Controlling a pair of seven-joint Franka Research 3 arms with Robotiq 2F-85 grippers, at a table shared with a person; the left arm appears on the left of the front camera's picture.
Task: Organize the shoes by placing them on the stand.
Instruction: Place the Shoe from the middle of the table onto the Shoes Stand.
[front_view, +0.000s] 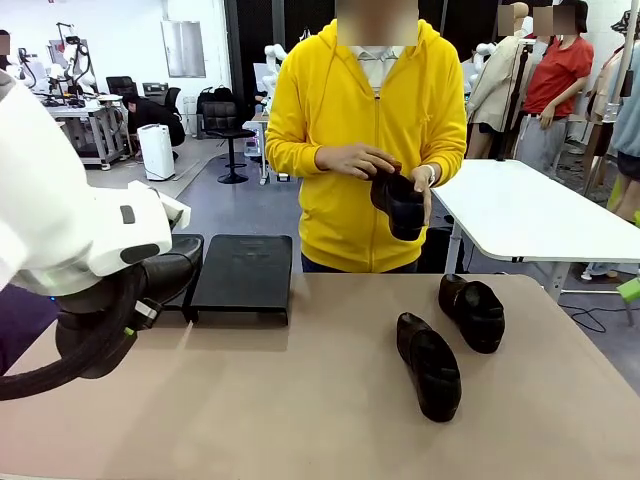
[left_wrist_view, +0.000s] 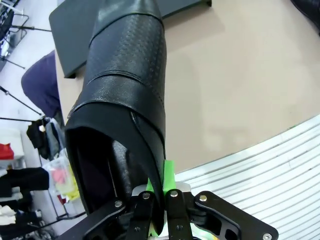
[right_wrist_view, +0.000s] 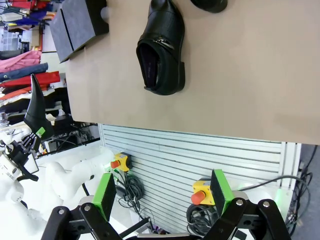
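My left end effector (left_wrist_view: 160, 194) is clamped tight on the heel rim of a glossy black leather loafer (left_wrist_view: 125, 90). Its long axis runs straight ahead of the fingers, toe toward the low black two-tray stand (left_wrist_view: 70, 35). My right end effector (right_wrist_view: 162, 192) gapes wide and empty, farther from that stand.

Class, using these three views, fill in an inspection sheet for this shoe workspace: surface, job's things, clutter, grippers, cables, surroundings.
Surface: tan matte tabletop, flat.
Job's things: low black two-tray stand at far left, visible tray bare; near glossy black leather loafer and far loafer lie on the table's right; third loafer held by the person in a yellow hoodie; fourth loafer in the left gripper.
Clutter: nothing seen.
Grippers: left gripper shut on the fourth loafer's heel rim; right gripper open, holding nothing.
Cables: dark cable coils beside yellow boxes with red buttons below the table.
Surroundings: white table and black office chair behind the person.
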